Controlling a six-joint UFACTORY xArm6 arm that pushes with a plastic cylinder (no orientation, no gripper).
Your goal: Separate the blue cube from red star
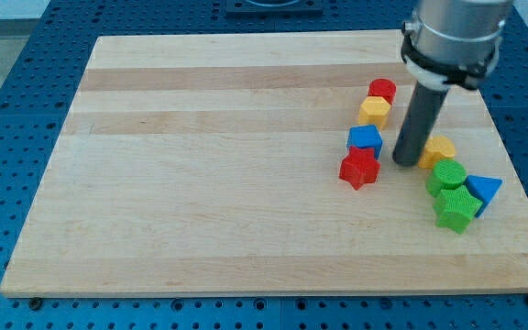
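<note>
The blue cube (365,140) sits right of the board's centre. The red star (359,169) lies just below it, touching its lower edge. My tip (406,162) stands just to the right of both blocks, a small gap from the blue cube and the red star. The rod rises from there to the arm's grey body at the view's top right.
A red cylinder (382,90) and a yellow block (374,111) sit above the blue cube. A yellow block (439,149) lies right of the rod, partly hidden by it. Two green blocks (448,176) (456,210) and a blue triangle (482,191) cluster at the lower right on the wooden board (200,165).
</note>
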